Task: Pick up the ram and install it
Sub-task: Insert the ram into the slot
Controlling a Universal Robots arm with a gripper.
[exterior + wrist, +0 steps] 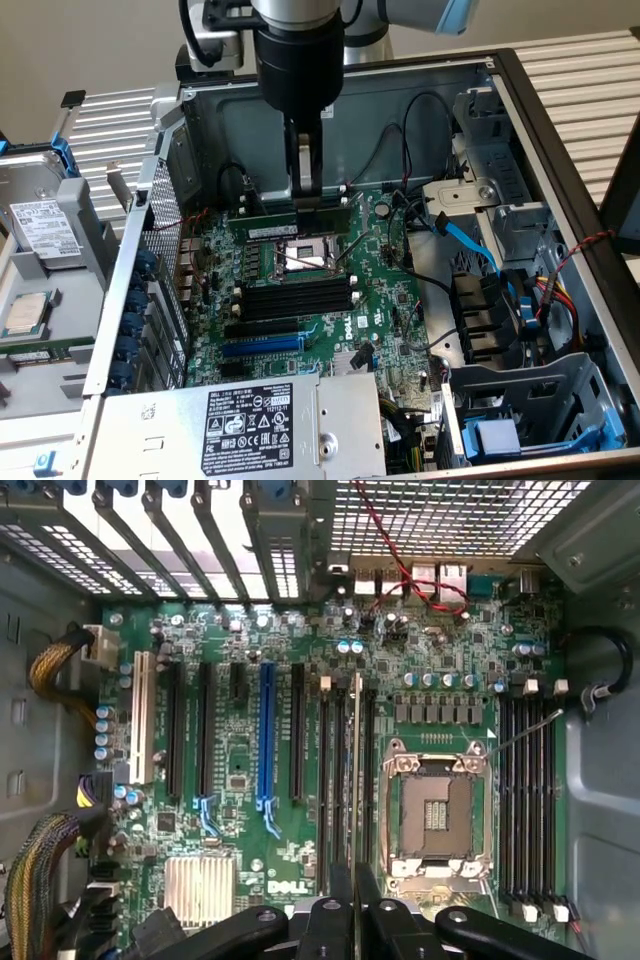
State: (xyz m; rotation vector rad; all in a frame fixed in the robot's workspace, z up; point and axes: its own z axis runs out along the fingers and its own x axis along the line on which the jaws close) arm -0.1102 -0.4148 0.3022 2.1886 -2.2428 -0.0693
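Gripper (308, 190) over the motherboard (385, 300), fingers clamped on the ram (270, 218) — stick level, at the CPU socket's (302, 258) twelve o'clock, exterior view.

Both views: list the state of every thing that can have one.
gripper: shut on the ram.
ram: held on edge beside the CPU socket; seating unclear.
CPU socket: bare, no cooler.
black memory slots: empty.
blue expansion slot: empty.
computer case: side open.
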